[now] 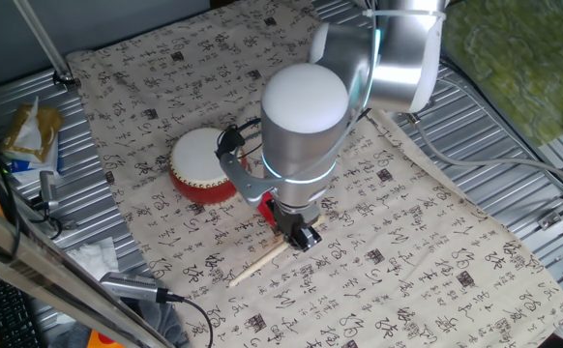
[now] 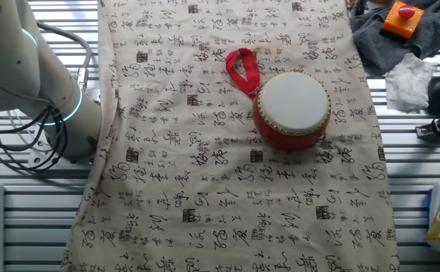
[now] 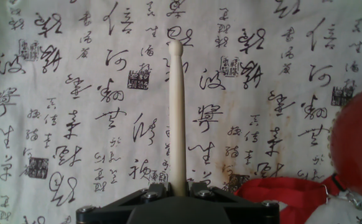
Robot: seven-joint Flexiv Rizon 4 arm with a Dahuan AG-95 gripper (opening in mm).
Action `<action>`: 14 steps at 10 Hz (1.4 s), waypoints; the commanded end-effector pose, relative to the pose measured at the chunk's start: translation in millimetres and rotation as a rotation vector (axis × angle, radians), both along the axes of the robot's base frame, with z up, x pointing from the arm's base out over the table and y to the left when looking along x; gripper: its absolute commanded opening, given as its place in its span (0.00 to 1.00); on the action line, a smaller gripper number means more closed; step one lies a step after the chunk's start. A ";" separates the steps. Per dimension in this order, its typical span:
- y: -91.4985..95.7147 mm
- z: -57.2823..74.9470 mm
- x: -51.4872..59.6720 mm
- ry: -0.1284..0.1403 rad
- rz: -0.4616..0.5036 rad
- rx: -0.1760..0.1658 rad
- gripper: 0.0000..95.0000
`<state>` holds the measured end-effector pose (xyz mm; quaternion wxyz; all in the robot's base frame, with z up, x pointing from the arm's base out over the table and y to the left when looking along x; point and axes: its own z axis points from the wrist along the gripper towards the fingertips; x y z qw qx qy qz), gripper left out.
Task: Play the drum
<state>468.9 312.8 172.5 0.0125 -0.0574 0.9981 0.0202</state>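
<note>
Gripper (image 3: 178,194) is clenching the stick (image 3: 176,118) partway along, tip pointing to 12 o'clock; I am seeing the drum (image 3: 358,140) sitting at 3 o'clock on the cloth (image 3: 75,112).

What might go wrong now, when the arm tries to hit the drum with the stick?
1. The end effector holds the stick partway along, so a strike may make it slip or turn.
2. The red ribbon lies close to the end effector and may catch.
3. The drum stands loose on the cloth and may slide.
</note>
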 end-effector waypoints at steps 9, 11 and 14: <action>-60.7 10.7 -12.9 0.078 0.079 0.004 0.00; -90.8 14.7 -25.4 0.110 0.110 0.008 0.00; -127.4 16.7 -46.3 0.113 0.150 0.012 0.00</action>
